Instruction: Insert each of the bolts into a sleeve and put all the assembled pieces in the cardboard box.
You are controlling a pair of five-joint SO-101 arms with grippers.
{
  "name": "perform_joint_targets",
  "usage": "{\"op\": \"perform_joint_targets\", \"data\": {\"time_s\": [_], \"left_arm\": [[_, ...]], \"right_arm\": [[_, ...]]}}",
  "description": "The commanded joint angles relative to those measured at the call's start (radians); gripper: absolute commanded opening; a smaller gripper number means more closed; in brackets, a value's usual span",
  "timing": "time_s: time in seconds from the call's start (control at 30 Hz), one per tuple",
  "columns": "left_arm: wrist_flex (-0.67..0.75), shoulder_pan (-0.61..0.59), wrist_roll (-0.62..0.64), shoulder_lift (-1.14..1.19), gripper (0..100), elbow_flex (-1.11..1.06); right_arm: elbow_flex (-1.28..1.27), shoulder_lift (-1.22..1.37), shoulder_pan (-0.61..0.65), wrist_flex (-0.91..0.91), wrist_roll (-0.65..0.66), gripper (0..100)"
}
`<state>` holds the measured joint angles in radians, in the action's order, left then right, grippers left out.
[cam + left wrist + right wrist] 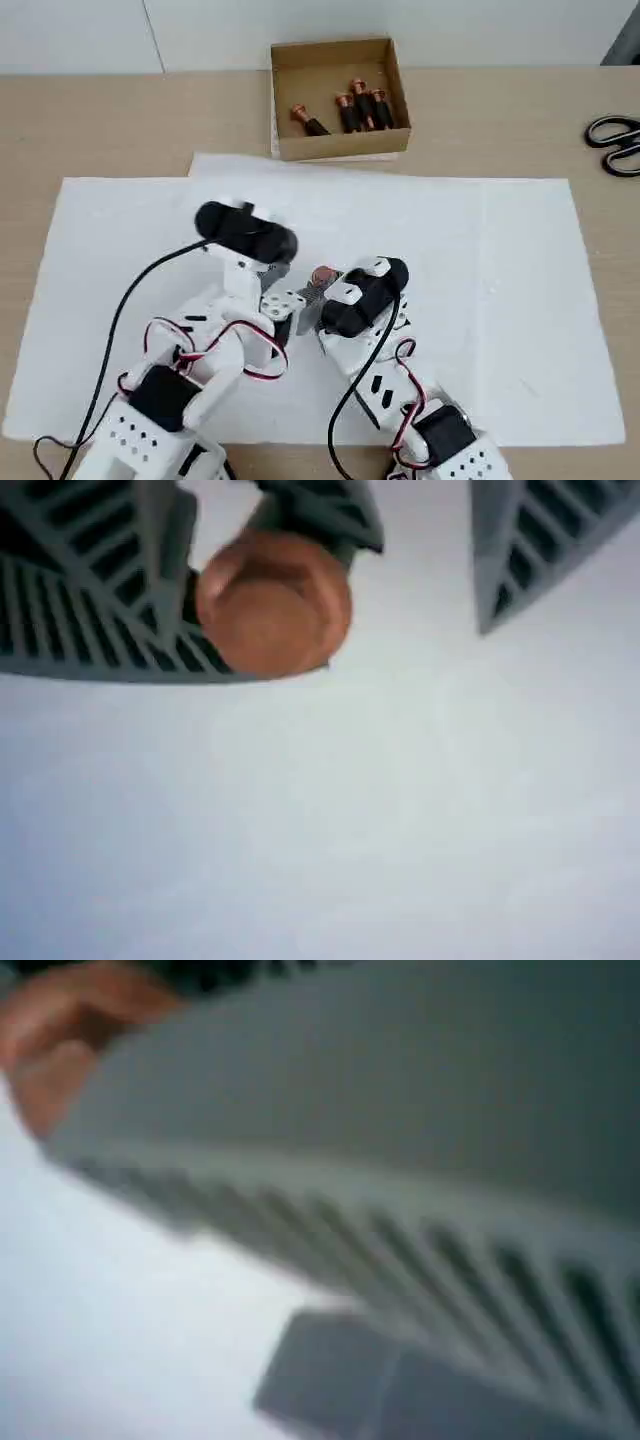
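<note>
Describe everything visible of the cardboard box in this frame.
The cardboard box is small, square, brown and open-topped, with low walls. It stands upright on the tan table at the far edge of the white sheet. Inside lie four assembled pieces, copper-headed bolts in dark sleeves: one alone, three close together.

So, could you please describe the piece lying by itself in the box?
Find the cardboard box at the far edge of the table, beyond the white sheet. Three copper-headed pieces huddle on its right side; this piece lies alone on the left, slanted.
</note>
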<state>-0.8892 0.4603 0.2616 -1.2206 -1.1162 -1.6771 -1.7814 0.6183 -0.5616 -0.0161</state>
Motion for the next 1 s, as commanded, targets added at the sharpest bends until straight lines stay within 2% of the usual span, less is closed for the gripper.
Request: {"op": "perform_joint_targets", "data": {"time_s": [0.0, 0.2, 0.43, 0.6, 0.77, 0.87, 0.97], "left_arm": [[-0.005, -0.038, -0.009, -0.049, 19, 0.045], [-0.018, -0.114, -0.012, -0.12, 19, 0.041], [-0.15, -0.31, -0.014, -0.212, 19, 0.039], [-0.296, -0.414, -0.015, -0.261, 19, 0.038], [-0.4, -0.5, -0.015, -0.301, 19, 0.038], [-0.434, -0.545, -0.012, -0.334, 19, 0.038], [-0.451, -0.578, -0.014, -0.37, 19, 0.038]], "right_arm": [[-0.008, -0.007, -0.007, 0.002, -0.012, 0.4], [-0.008, -0.007, -0.007, 0.002, -0.012, 0.4], [-0.008, -0.005, -0.021, 0.002, -0.012, 0.4], [-0.008, -0.005, -0.117, 0.008, -0.009, 0.4], [0.008, -0.013, -0.277, 0.008, -0.002, 0.4], [0.121, -0.004, -0.38, 0.002, 0.072, 0.4], [0.276, 0.001, -0.427, 0.002, 0.094, 0.4]]}}
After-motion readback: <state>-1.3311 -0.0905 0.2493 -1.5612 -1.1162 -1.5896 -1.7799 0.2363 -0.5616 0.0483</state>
